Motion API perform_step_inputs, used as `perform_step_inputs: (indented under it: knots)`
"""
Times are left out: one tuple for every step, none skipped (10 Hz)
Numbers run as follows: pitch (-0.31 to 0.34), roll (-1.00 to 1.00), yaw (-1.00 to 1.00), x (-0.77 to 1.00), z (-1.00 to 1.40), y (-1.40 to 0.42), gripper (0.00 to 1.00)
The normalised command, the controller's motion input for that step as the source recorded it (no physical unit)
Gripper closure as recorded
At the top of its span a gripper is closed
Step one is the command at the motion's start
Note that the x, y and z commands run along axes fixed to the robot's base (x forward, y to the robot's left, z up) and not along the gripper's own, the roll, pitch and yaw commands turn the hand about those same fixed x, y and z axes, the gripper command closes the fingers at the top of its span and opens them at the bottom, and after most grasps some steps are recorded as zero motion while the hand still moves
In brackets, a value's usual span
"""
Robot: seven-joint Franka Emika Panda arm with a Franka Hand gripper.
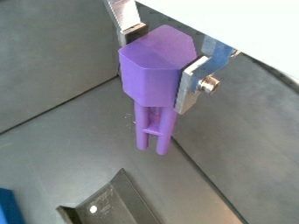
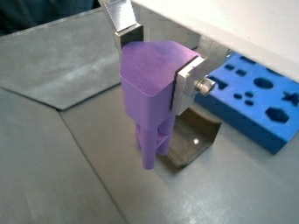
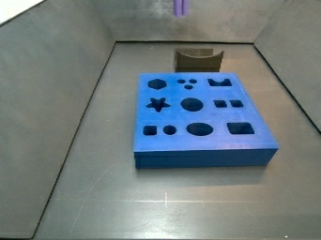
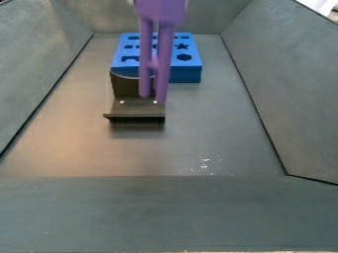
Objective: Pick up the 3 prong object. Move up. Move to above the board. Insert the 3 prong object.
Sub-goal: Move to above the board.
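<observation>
My gripper point(image 1: 160, 57) is shut on the light-purple 3 prong object point(image 1: 153, 96). Its silver fingers point(image 1: 193, 79) clamp the thick hexagonal head, and the prongs hang down below. It holds the piece upright in the air, clear of the floor. Both wrist views show the grip point(image 2: 158, 61). In a side view the object point(image 4: 160, 44) hangs above the fixture. In a side view only its lower tip point(image 3: 179, 7) shows at the top edge. The blue board point(image 3: 201, 139) with dark cut-out holes lies flat on the floor, also seen in a side view point(image 4: 187, 65) and a wrist view point(image 2: 263, 96).
The dark fixture point(image 3: 197, 59) stands on the floor beside the board's far edge and shows below the object in a wrist view point(image 2: 193, 144) and in a side view point(image 4: 136, 99). Grey sloping walls point(image 3: 75, 103) enclose the floor on all sides.
</observation>
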Motion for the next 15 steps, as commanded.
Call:
perform_step_inputs:
  knots:
    - [0.055,-0.08,-0.05,0.08,0.57,-0.02,1.00]
    - [0.055,-0.07,-0.04,0.05,0.40,-0.01,1.00]
    - [0.709,0.18,-0.68,-0.16,0.11,-1.00,1.00]
    - [0.637,0.23,-0.58,-0.15,0.09,-1.00,1.00]
    - [0.475,0.21,-0.36,-0.15,0.09,-1.00,1.00]
    - [0.367,0.15,-0.25,-0.15,0.10,-1.00,1.00]
    - [0.206,0.06,-0.10,-0.15,0.10,-1.00,1.00]
    - [0.131,0.04,-0.05,-0.15,0.10,-1.00,1.00]
    - [0.048,0.05,-0.02,-0.16,0.10,-1.00,1.00]
    - [0.024,0.05,-0.01,-0.16,0.10,-1.00,1.00]
    - [0.008,0.04,0.00,-0.16,0.10,-1.00,1.00]
    - [0.010,0.03,0.00,-0.16,0.10,-1.00,1.00]
    - [0.010,0.02,0.00,-0.16,0.11,-1.00,1.00]
    - [0.010,0.01,0.01,-0.16,0.11,-1.00,1.00]
    - [0.009,0.00,0.01,-0.17,0.11,-1.00,1.00]
